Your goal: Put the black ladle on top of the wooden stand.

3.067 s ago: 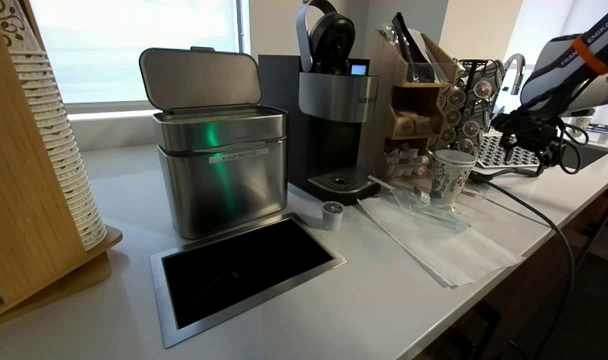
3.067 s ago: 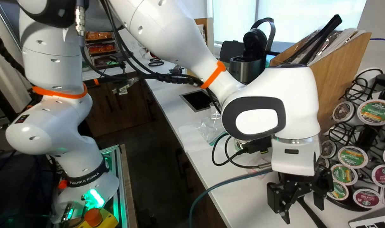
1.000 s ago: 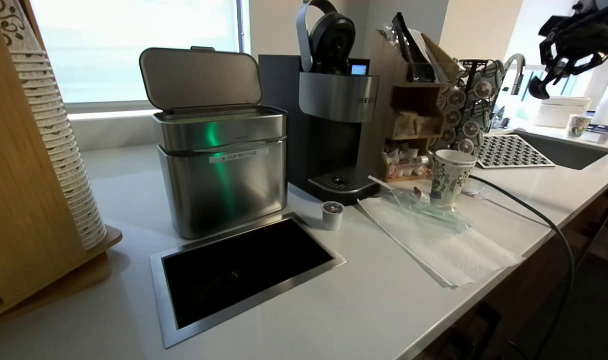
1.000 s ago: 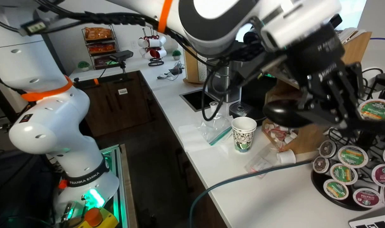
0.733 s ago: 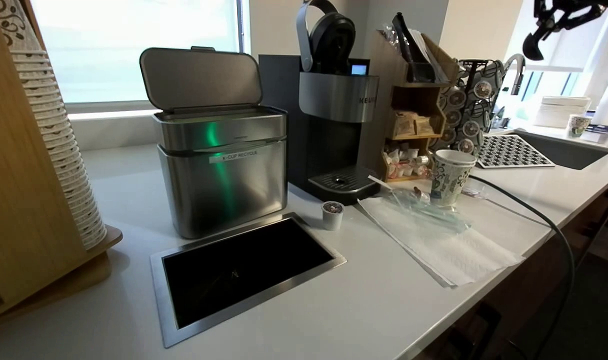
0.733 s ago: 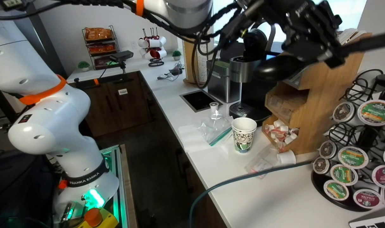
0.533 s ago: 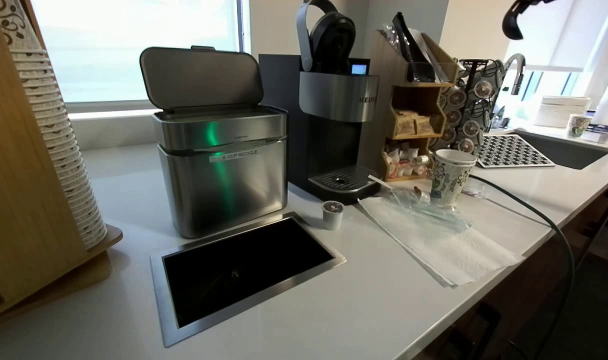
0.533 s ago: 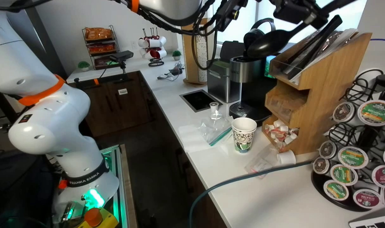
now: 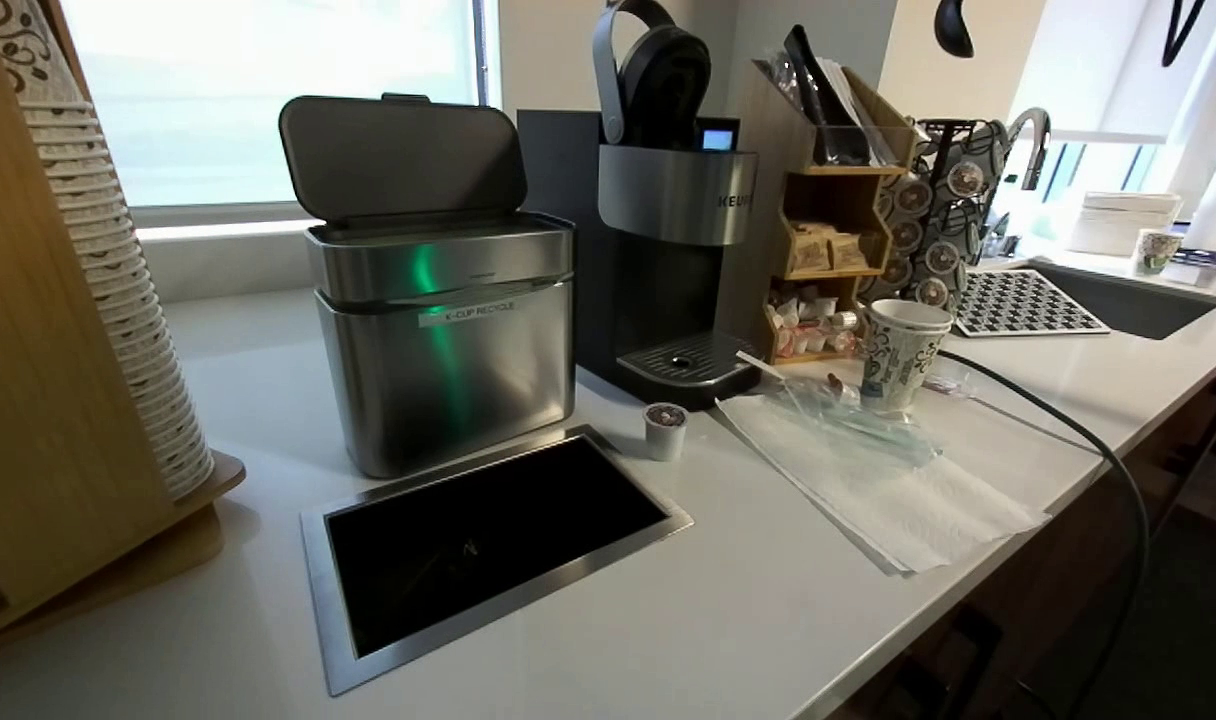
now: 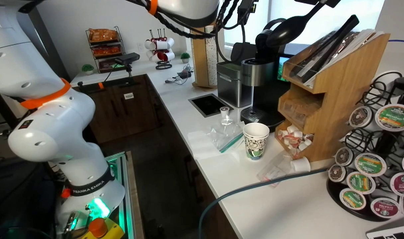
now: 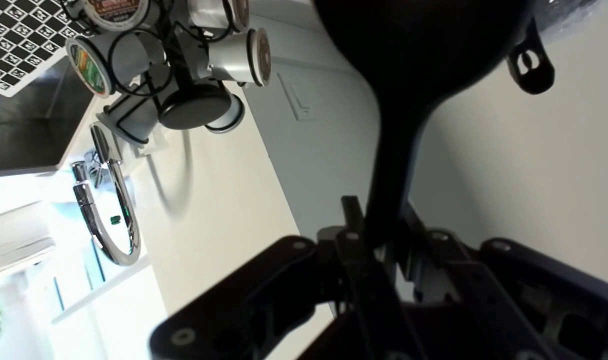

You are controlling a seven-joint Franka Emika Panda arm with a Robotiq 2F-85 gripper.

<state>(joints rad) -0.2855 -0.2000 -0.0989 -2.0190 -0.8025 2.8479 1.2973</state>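
I've got the black ladle (image 10: 287,31) clamped in my jaws by its thin handle, shiny rounded bowl tipped down in midair. The wooden stand (image 10: 350,81), all stepped brown tiers, sits on a smooth white tabletop (image 10: 281,205), bright window (image 10: 366,10) in the background.

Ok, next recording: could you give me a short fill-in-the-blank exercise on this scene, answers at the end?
The gripper holds the black ladle by its ____, not by its bowl.
In both exterior views the black ladle is up in the ____, touching no part of the wooden stand.
The label on the steel bin reads K-CUP ____.
Of the steel bin, the coffee machine and the wooden stand, the middle one is the ____.

Missing words: handle; air; RECYCLE; coffee machine
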